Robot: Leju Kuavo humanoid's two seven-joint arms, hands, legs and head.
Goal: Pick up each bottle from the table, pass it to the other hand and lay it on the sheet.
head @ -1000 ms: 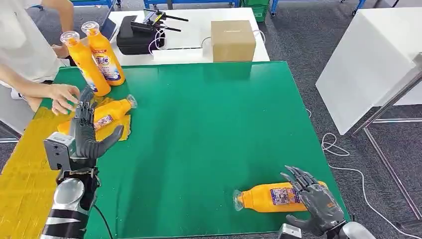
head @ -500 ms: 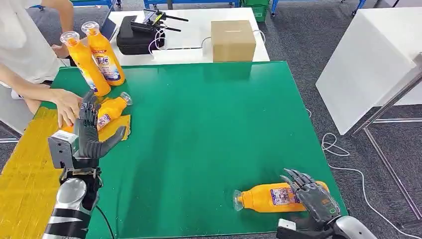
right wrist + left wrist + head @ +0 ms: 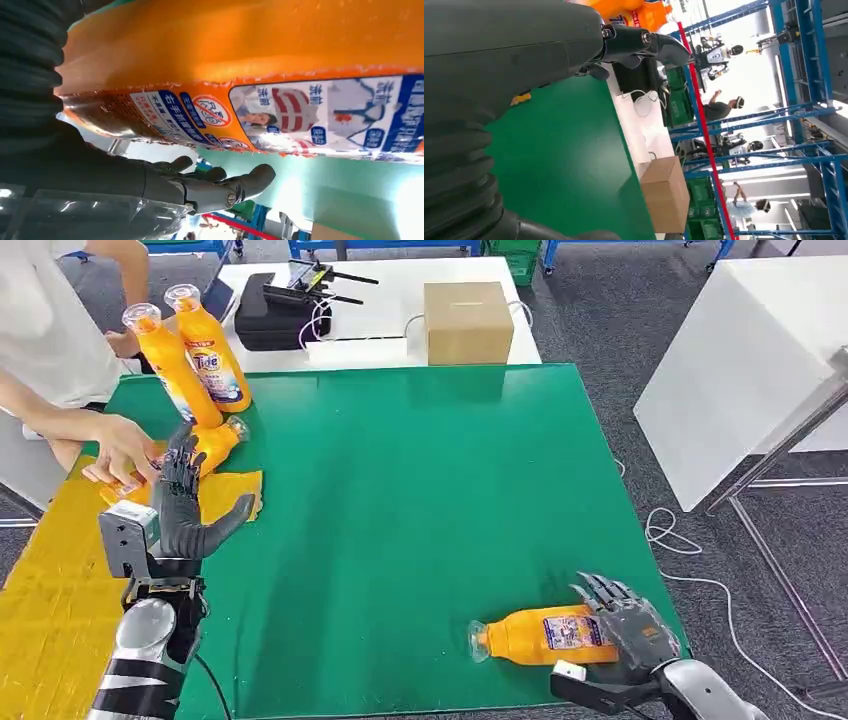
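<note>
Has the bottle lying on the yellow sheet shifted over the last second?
Yes. The lying bottle, under the person's hand, has slid toward the two upright bottles; its cap now almost touches them, mostly off the yellow sheet.

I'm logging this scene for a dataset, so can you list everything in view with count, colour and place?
Table: one, green top, centre.
Standing bottles: two, orange, far left corner.
Lying bottle: one, orange, near right edge, at the right hand.
Bottle on sheet: one, orange, under a person's hand.
Sheet: one, yellow, left side.
Box: one, brown, white table behind.
Case: one, black, beside box.
Left hand: grey, raised, holding nothing.
Right hand: grey, fingers spread over the lying bottle's base.
</note>
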